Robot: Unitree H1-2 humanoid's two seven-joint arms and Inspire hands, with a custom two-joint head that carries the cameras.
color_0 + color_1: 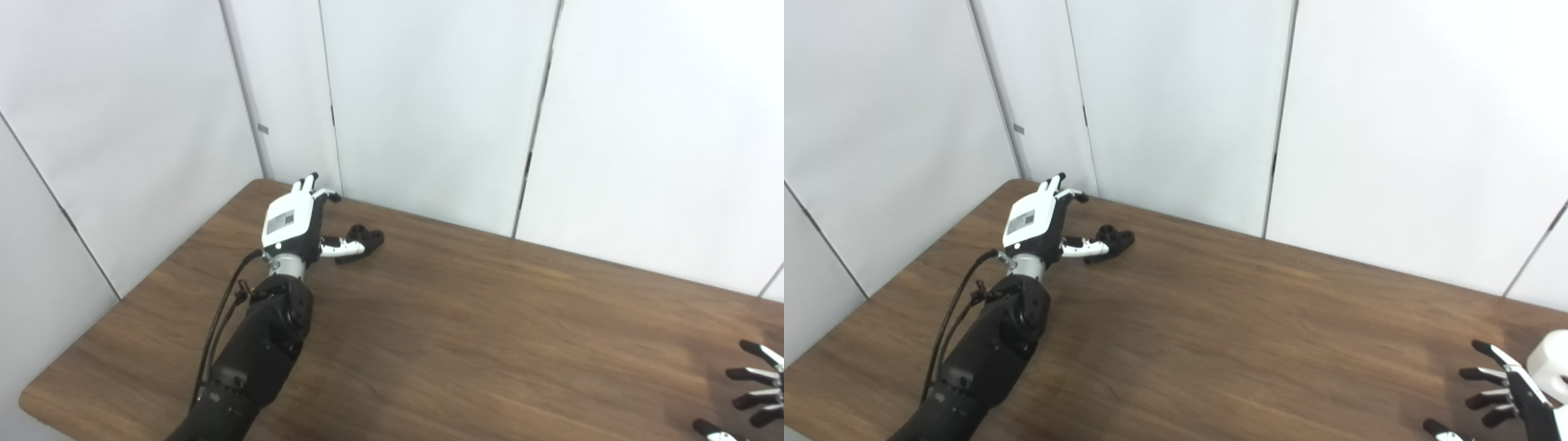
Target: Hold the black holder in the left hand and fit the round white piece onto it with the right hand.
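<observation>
Forearm of the left arm fills the lower left of the frame, reaching up-frame across the brown surface [465, 343]. Left hand [293, 223] sits upper left, fingers [306, 182] spread and released, thumb pointing right and at or touching the holder [362, 240]. Holder lies just right of the palm, long axis running left-right, not yet grasped. Right hand [1510, 392], lower right, fingers splayed, holds nothing. White piece [1551, 361] stands just right of it, well apart from the holder.
</observation>
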